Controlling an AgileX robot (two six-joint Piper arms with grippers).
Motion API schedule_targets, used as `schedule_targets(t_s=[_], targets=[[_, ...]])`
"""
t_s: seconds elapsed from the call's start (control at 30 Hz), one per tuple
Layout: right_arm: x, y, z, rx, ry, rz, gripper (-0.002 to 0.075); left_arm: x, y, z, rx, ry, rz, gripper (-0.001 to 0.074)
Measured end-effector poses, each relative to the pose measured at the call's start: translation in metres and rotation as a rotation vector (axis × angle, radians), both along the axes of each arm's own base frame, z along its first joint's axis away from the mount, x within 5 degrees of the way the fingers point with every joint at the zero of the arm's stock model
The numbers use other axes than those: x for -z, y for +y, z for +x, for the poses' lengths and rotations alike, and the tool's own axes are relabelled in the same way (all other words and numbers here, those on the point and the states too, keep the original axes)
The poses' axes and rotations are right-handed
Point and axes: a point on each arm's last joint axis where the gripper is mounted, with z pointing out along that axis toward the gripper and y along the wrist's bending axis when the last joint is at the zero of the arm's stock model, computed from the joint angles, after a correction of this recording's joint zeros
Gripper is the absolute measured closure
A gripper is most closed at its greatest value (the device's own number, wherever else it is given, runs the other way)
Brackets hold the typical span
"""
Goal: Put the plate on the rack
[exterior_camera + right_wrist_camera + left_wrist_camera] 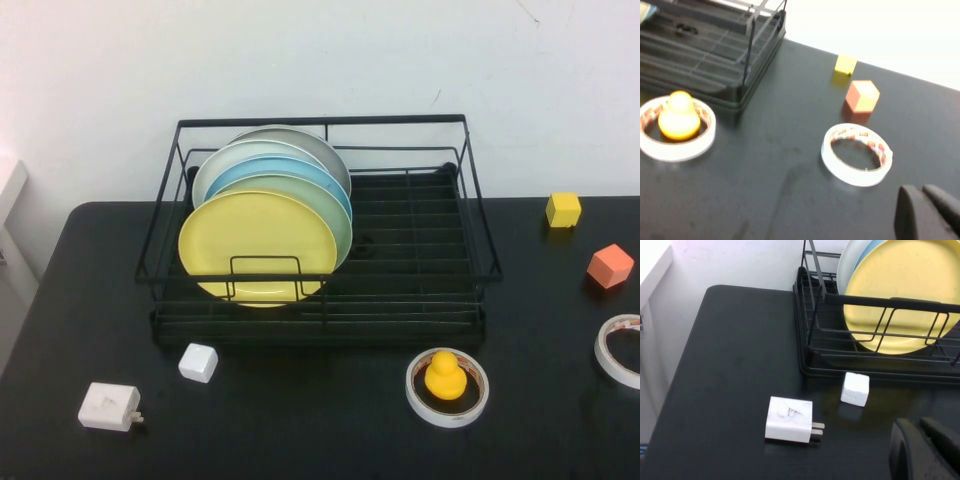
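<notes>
Already racked, it seems: nearest, the left claw (920, 450) hangs clenched and empty above the tabletop (735, 365) near a white charger (790, 419); the right claw (927, 212), likewise pinched with nothing in it, hovers beside a tape roll (856, 153). Farther back, the yellow plate (255, 245) stands upright, frontmost in the rack (420, 300). Risk, I'd judge: any nudge could tip the plates. No readable writing.
</notes>
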Motion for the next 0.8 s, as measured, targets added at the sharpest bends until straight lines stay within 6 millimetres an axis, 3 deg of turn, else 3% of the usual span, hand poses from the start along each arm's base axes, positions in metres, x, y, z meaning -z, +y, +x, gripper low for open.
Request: schedule_targets(t_s=[0.8], targets=[[-0.0004,-0.0080,-0.0008,0.157,-0.006,0.181,0.0728,0.0000,0.0000,0.0000,0.001,-0.001,0.002,0.0736]])
